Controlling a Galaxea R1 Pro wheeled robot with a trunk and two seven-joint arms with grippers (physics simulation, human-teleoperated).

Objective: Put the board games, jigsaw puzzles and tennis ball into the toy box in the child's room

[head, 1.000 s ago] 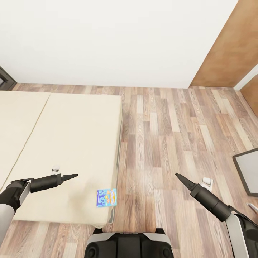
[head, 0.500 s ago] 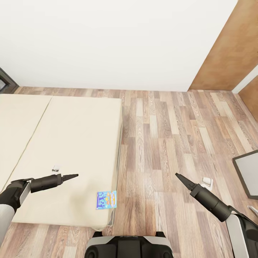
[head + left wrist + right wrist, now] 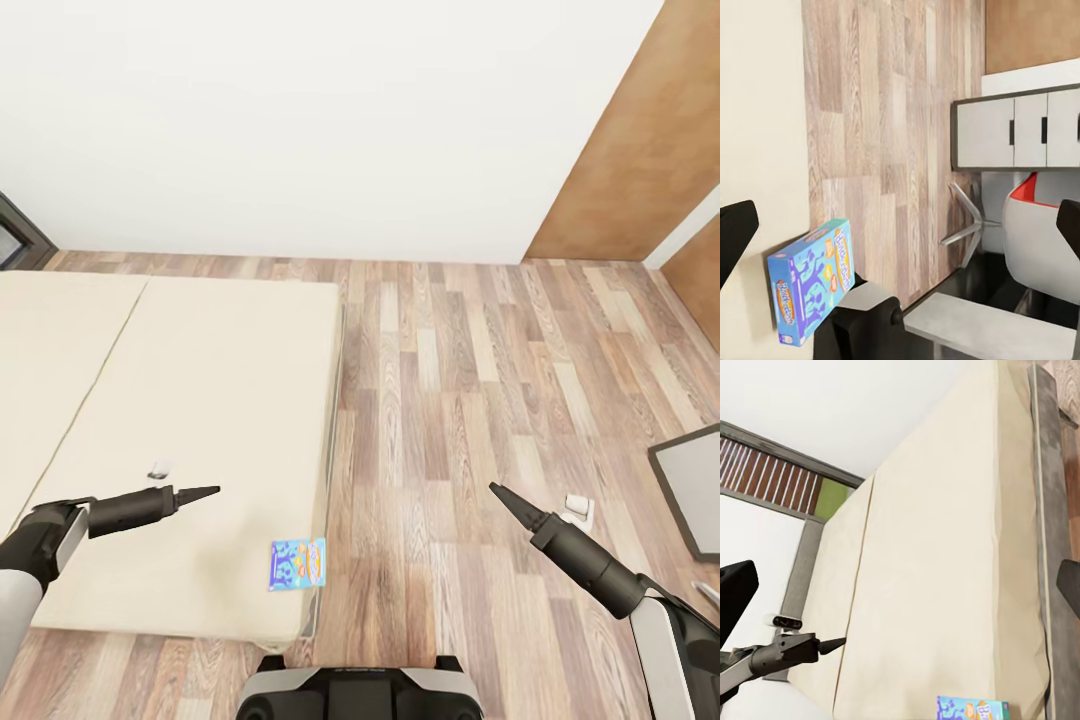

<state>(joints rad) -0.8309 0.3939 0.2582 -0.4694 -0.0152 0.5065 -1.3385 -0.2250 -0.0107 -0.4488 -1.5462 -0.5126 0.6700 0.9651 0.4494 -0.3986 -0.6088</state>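
A blue board game [image 3: 297, 563] lies flat near the bed's [image 3: 200, 400] corner by the floor; it also shows as the blue box [image 3: 811, 289] and the game's top edge [image 3: 972, 709]. My left gripper [image 3: 203, 492] hovers over the cream mattress, a short way from the game on its far left, open and empty. My right gripper [image 3: 497, 491] hangs over the wood floor to the right of the bed, open and empty. The table's pale grey top [image 3: 695, 485] pokes in at the right edge, and its white drawer unit [image 3: 1020, 135] shows beyond the floor.
A small white wrist camera sits on the arm near my left gripper. Another small white wrist camera sits on the arm by my right gripper. A red-and-white chair [image 3: 1042, 232] stands beside the drawer unit. Wood floor stretches between bed and table.
The whole picture has slid slightly downward as the camera moved. Both arms hold the same pose and the board game lies where it was on the bed.
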